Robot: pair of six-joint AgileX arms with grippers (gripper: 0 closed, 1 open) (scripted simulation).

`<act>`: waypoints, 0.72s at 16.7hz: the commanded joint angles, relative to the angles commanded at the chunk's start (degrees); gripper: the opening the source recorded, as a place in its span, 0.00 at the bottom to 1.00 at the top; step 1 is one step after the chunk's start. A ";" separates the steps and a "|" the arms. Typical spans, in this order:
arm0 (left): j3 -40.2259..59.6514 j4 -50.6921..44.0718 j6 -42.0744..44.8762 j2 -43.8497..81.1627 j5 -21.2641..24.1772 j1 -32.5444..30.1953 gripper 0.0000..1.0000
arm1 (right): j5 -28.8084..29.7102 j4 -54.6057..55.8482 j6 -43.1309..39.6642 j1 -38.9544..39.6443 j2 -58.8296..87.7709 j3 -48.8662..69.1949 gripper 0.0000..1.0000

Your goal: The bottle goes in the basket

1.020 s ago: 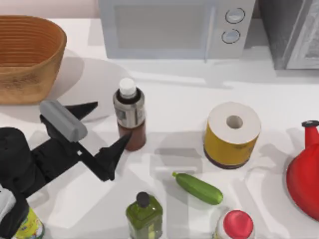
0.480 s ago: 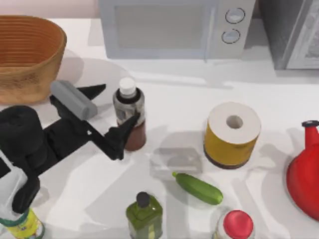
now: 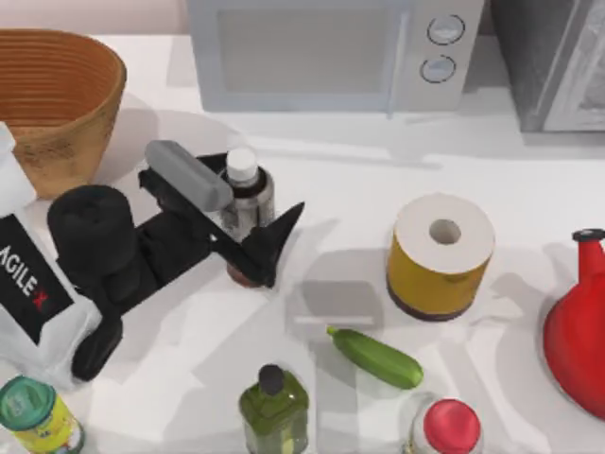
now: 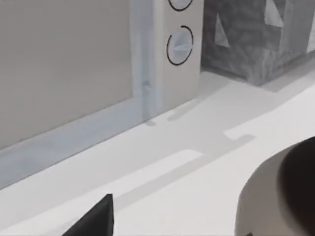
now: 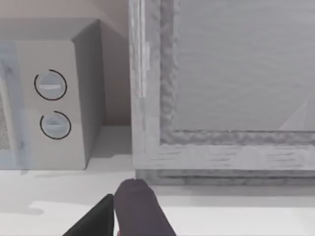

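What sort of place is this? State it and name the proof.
Probably a simulated kitchen counter: a microwave stands at the back, with a cucumber, an olive-green bottle and a woven basket on the white surface.

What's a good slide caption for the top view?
Left gripper open around the white-capped, reddish-brown bottle, tan oval wicker basket waiting at the table's left.

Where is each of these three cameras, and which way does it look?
Top view: above the table, looking down; left gripper straddles the bottle, basket nearby.
Left wrist view: on the left arm, facing the microwave; a fingertip shows.
Right wrist view: on the right arm, facing the microwave; shared with both others.
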 joint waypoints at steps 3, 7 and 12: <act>-1.67 2.08 0.01 0.36 -0.91 -0.85 1.00 | 0.00 0.00 0.00 0.00 0.00 0.00 1.00; -1.67 2.08 0.01 0.36 -0.91 -0.85 0.92 | 0.00 0.00 0.00 0.00 0.00 0.00 1.00; -1.67 2.08 0.01 0.36 -0.91 -0.85 0.55 | 0.00 0.00 0.00 0.00 0.00 0.00 1.00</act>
